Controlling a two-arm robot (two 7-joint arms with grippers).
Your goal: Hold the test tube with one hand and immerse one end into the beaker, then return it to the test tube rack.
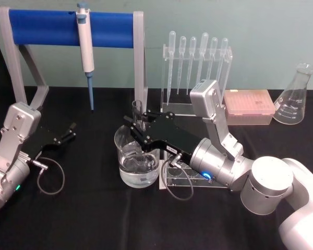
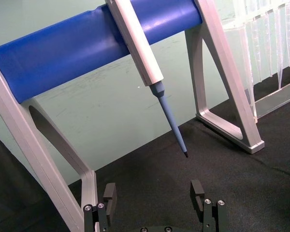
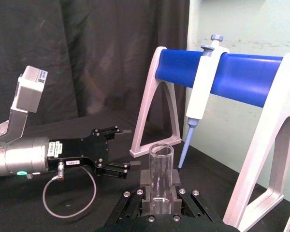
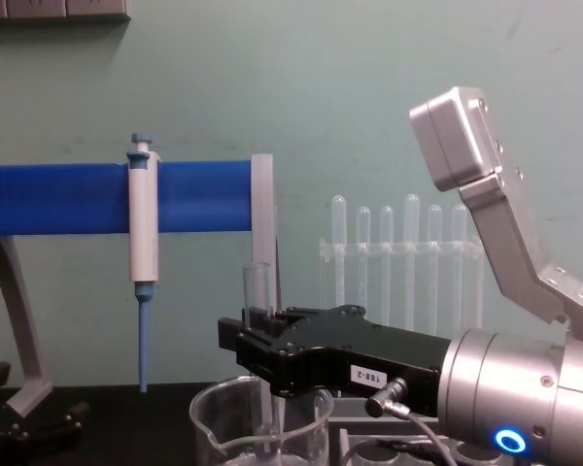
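Tube (image 1: pixel 137 115) stands upright at the centre of the head view, clamped by the right tool (image 1: pixel 139 126), its lower end down inside the beaker (image 1: pixel 137 161) — the open top pokes up above the black jaws. In the right wrist view the tube (image 3: pixel 161 176) rises straight from between the tool's pads (image 3: pixel 146 181), which press on both sides. From the chest view the tube (image 4: pixel 259 320) runs down past the tool (image 4: pixel 256 342) into the beaker (image 4: pixel 259 432) at the bottom centre of the frame; liquid sits in the beaker's lower part.

Left tool (image 1: pixel 69 133) lies low on the black tabletop (image 1: pixel 94 208) at the left of the head view, jaws parted and holding nothing, well apart from the beaker. The left wrist view shows its fingers (image 2: pixel 109 195) spread wide at the bottom edge.

Farther back, a pipettor (image 1: pixel 85 47) hangs from a blue bar (image 1: pixel 68 26) in the upper left. A rack of pipettes (image 1: pixel 197 67) stands upper centre-right, a pink box (image 1: pixel 248 106) beside it, and a flask (image 1: pixel 297 96) at the far right.
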